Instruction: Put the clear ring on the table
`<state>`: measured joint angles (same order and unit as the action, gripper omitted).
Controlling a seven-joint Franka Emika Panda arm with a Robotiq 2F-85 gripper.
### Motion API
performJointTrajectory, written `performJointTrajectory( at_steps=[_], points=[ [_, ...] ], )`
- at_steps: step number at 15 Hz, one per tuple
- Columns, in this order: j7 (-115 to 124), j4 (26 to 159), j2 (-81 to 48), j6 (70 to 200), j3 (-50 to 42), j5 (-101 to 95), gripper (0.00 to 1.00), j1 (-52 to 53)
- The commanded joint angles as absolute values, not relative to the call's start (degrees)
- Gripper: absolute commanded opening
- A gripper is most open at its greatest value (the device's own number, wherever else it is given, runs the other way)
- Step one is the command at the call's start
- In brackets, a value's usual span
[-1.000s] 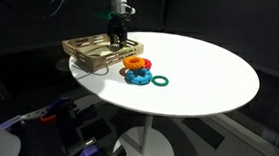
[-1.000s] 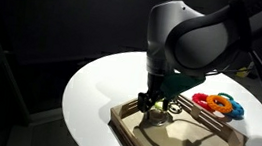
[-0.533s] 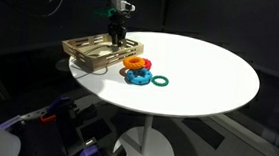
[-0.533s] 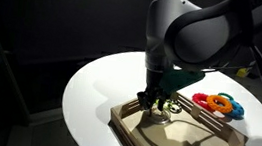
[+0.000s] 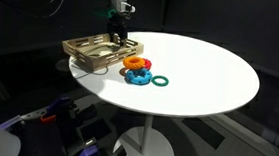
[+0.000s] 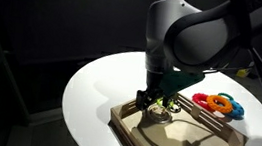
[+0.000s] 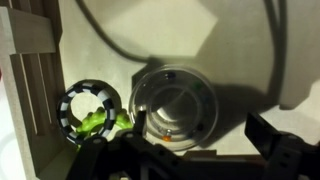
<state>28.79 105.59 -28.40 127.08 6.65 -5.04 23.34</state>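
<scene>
Two dark fingers [image 7: 105, 160] of the gripper [image 7: 190, 162] reach in from the bottom edge of the wrist view, spread wide and clamping nothing. Just beyond them lies the clear ring [image 7: 175, 100], a glassy circle flat on the tan floor of the wooden tray [image 7: 30, 90]. Its near edge sits close to the fingers, though whether it touches them cannot be told. Beside it on the left, against the tray's slats, rests a dark ring with pale patches [image 7: 88, 108], with a small green piece [image 7: 100, 122] at its rim. A cable's dark shadow [image 7: 110, 35] curves across the floor farther back.

In both exterior views the gripper [image 6: 153, 102] [image 5: 118, 36] hangs low over one corner of the tray [image 6: 125, 118] [image 5: 76, 51], which stands near the edge of the table [image 6: 93, 99] [image 5: 209, 84]. A faint glint beside the fingers in an exterior view may be the clear ring [image 6: 168, 106]. Farther along the tabletop, apart from the tray, the coloured rings [image 6: 218, 102] cluster together: an orange ring [image 5: 133, 60], a red ring, a blue ring [image 5: 135, 78] and a green ring [image 5: 160, 81].
</scene>
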Motion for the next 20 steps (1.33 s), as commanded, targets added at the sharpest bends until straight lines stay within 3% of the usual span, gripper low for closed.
performJointTrajectory(
  at_steps=[1, 2, 4, 7, 10, 11, 13, 16, 20],
  points=[
    [28.8, 104.8, -28.7, 125.8, 6.6, -5.6, 0.97, 23.6],
    [28.8, 104.8, -28.8, 125.8, 6.6, -5.7, 0.82, 23.6],
    [28.8, 104.7, -28.9, 125.7, 6.7, -5.7, 0.78, 23.8],
    [28.8, 104.6, -28.9, 125.7, 6.7, -5.8, 0.61, 24.0],
    [28.8, 104.7, -29.0, 125.7, 6.6, -5.9, 0.57, 24.1],
    [28.8, 104.7, -29.0, 125.7, 6.6, -5.9, 0.34, 24.2],
    [28.8, 104.7, -28.9, 125.7, 6.6, -5.9, 0.30, 24.2],
    [28.6, 104.5, -28.3, 125.6, 6.7, -5.7, 0.06, 24.1],
    [27.8, 103.9, -26.4, 125.2, 7.2, -4.4, 0.08, 23.3]
  ],
)
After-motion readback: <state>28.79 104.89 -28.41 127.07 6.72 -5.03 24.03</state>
